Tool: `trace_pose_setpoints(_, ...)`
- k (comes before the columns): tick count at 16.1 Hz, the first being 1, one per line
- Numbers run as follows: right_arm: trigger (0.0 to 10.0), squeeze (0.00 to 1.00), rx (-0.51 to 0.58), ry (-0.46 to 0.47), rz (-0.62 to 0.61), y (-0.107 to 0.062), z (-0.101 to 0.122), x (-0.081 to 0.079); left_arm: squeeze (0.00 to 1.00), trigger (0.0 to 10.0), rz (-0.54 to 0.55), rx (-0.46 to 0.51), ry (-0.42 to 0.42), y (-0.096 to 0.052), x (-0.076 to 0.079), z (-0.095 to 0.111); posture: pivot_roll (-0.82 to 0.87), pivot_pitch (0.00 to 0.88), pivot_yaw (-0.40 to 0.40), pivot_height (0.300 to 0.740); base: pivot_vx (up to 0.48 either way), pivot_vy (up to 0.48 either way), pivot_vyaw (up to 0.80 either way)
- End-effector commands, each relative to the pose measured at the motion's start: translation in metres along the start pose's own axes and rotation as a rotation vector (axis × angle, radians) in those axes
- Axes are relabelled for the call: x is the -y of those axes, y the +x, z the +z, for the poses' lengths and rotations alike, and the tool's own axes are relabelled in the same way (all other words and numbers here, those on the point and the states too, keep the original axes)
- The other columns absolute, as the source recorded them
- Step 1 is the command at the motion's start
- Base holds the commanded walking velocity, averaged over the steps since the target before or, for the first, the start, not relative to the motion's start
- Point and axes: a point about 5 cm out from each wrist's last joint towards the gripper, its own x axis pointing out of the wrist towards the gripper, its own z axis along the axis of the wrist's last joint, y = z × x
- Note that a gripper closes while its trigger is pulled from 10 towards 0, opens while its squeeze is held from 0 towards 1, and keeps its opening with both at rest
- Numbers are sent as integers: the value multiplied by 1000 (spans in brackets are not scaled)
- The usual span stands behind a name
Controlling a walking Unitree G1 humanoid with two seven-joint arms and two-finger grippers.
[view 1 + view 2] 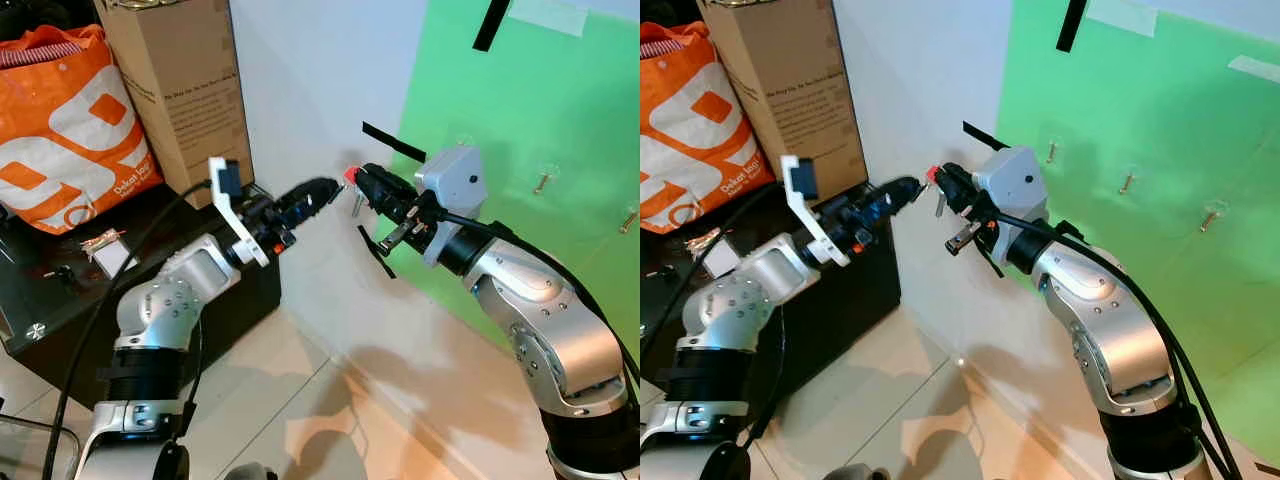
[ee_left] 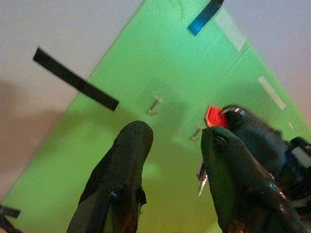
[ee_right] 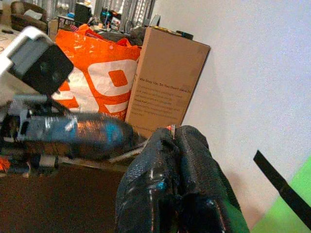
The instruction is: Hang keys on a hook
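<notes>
I am looking at a white wall (image 1: 300,90) carrying a big green sheet (image 1: 540,110) taped on with black tape strips (image 1: 393,141). Small metal hooks (image 1: 541,182) are sticking out of the green sheet, well apart from both grippers. To the left, a tall cardboard box (image 1: 180,90) and an orange shopping bag (image 1: 65,130) are standing side by side on a low black cabinet (image 1: 150,270), with the floor tiles (image 1: 300,410) below.

I am seeing both silver arms raised in front of the wall, their tips almost meeting near the green sheet's left edge. The right gripper (image 1: 356,180) is pointing left toward the other arm, and its two black fingers (image 3: 165,184) are pressed tightly together around the keys (image 1: 353,190): a red key head is peeking out at the fingertips and a thin metal blade is hanging just below it. The keys are therefore sitting in the right gripper, off any hook.

The left gripper (image 1: 325,188) is reaching toward the keys from the cabinet side. In its wrist view its fingers (image 2: 121,174) are standing apart with green sheet showing between them, holding nothing, and the right gripper's tip with the red key head is sitting just beside one finger; I cannot tell whether they are touching.
</notes>
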Motion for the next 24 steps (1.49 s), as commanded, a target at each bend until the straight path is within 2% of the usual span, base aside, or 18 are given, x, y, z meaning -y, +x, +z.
trace_pose_setpoints(1, 10000, 0, 36, -32, 6, 0, 9, -1, 0, 4588, -17, -23, 6, 3, 2, -2, -62, 0, 38, 740, 0, 0, 0)
trace_pose_setpoints(2, 10000, 0, 36, -31, 6, 0, 9, -1, 0, 3373, -24, -27, 6, 4, 2, -2, -63, 0, 37, 740, 0, 0, 0)
trace_pose_setpoints(3, 10000, 0, 37, -32, 6, 0, 9, -1, 0, 1176, -31, -33, 5, 5, 3, -4, -63, 0, 36, 740, 0, 0, 0)
trace_pose_setpoints(4, 10000, 0, 37, -32, 7, 1, 9, -1, 0, 0, -37, -37, 4, 6, 4, -5, -64, 0, 35, 740, 0, 0, 0)
trace_pose_setpoints(5, 10000, 0, 37, -33, 9, 1, 9, -1, 0, 0, -46, -46, 2, 7, 5, -6, -63, 0, 34, 740, 0, 0, 0)
trace_pose_setpoints(6, 10000, 0, 38, -33, 10, 1, 9, -1, 0, 1098, -48, -48, 3, 8, 5, -7, -64, 0, 34, 740, 0, 0, 0)
trace_pose_setpoints(7, 10000, 0, 38, -33, 12, 1, 9, -1, 0, 3529, -55, -52, 2, 8, 6, -8, -64, 0, 33, 740, 0, 0, 0)
trace_pose_setpoints(8, 10000, 0, 38, -34, 13, 1, 9, -1, 0, 5373, -59, -55, 3, 8, 6, -9, -65, 0, 33, 740, 0, 0, 0)
trace_pose_setpoints(9, 10000, 0, 39, -34, 14, 1, 9, -1, 0, 10000, -63, -57, 4, 8, 7, -9, -65, 0, 33, 740, 0, 0, 0)
trace_pose_setpoints(17, 10000, 0, 43, -35, 18, 1, 9, -3, 0, 10000, -84, -77, -11, 4, 10, -14, -68, 0, 38, 740, 0, 0, 0)
trace_pose_setpoints(24, 10000, 0, 43, -37, 20, 1, 10, -3, 0, 10000, -101, -58, -11, 9, 12, -10, -71, 0, 39, 740, 0, 0, 0)
